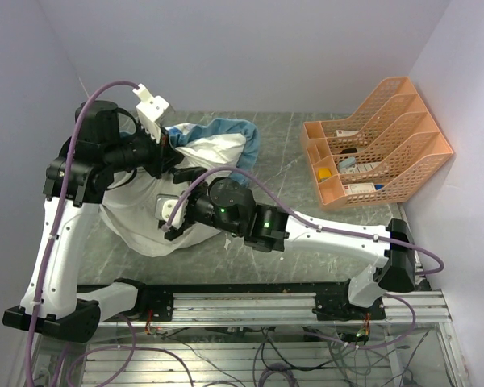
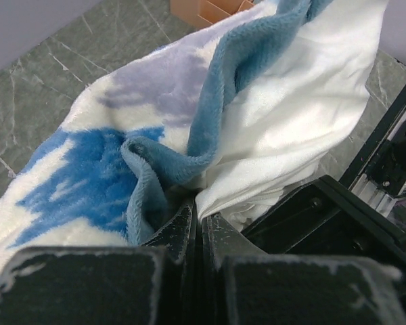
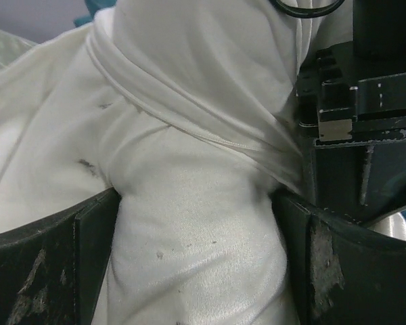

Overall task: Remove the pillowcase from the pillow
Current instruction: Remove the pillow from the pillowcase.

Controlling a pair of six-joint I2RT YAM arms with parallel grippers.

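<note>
Top external view puts your left gripper (image 1: 161,151) raised at the back left. The left wrist view shows its fingers (image 2: 181,233) pressed together on the pillowcase (image 1: 222,139), pinching the white cloth beside the teal ruffle (image 2: 210,128) at the opening. That is a sensible hold, since the pillowcase is what has to peel away. The pillowcase is bunched at the pillow's far end with its white lining showing, so I judge it mostly off. The pillow (image 1: 137,214) is held up well above the table (image 1: 282,149), between the arms. Your right gripper (image 3: 196,223) has a fat fold of it between widely spread open fingers (image 3: 95,237), probably to grip as an anchor while the left pulls. The orange rack (image 1: 375,145) stands well apart at the right.
</note>
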